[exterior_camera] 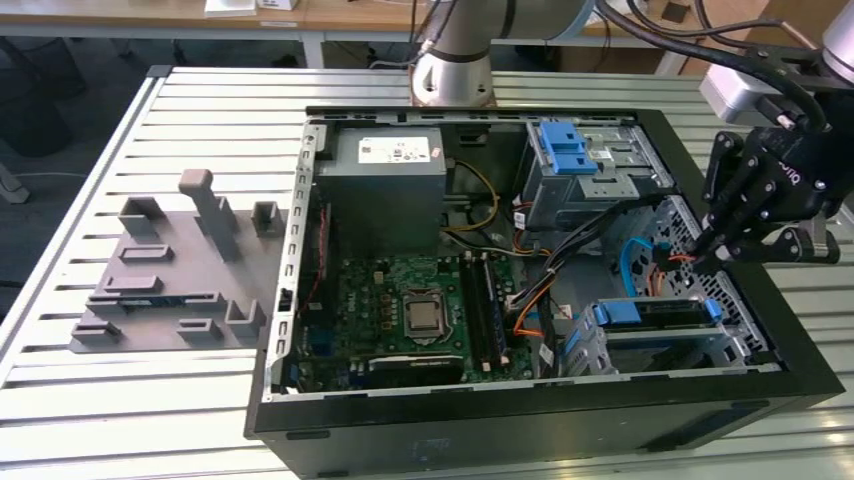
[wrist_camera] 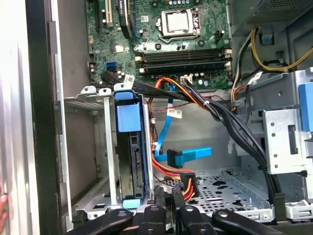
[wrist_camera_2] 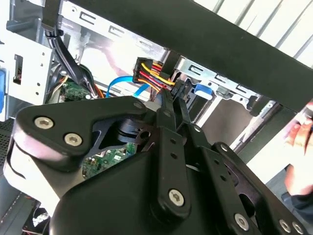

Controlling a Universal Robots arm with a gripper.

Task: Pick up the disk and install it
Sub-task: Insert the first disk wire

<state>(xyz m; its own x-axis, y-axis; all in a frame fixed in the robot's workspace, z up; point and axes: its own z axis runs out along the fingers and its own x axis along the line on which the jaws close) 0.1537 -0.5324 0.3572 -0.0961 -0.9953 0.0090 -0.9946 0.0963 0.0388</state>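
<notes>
Gripper: black bolted-link metal gripper (exterior_camera: 721,252) hangs inside the case on the exterior view's right, near the bent silver sheet-metal drive cage (exterior_camera: 742,345).
Grip state: clenched. In the second wrist view the gripper (wrist_camera_2: 174,95) has its slim tips drawn together; can't tell if anything is pinched.
Nearest thing: red-yellow-black wire bundle (wrist_camera_2: 148,73), its black plug right at the tips. In the first wrist view the bundle (wrist_camera: 188,185) lies just beside the gripper (wrist_camera: 168,198).
Disk: flat metal disk (exterior_camera: 651,312) with blue plastic rails stands on edge, slotted in the drive cage, apart from the gripper. The first wrist view shows the disk (wrist_camera: 133,164) dark edge out, with a square blue tab at one end.
Cable: flat glossy blue ribbon cable (wrist_camera: 193,154) with an angled plug, near the disk.
Board: green motherboard (exterior_camera: 400,300) with a square silver socket, flat on the case floor.
Case: black steel computer case (exterior_camera: 534,430), side open, on a ribbed aluminium table (exterior_camera: 120,420).
Fixture: matte grey plastic fixture (exterior_camera: 167,285) with upright pegs, well apart from the case.
</notes>
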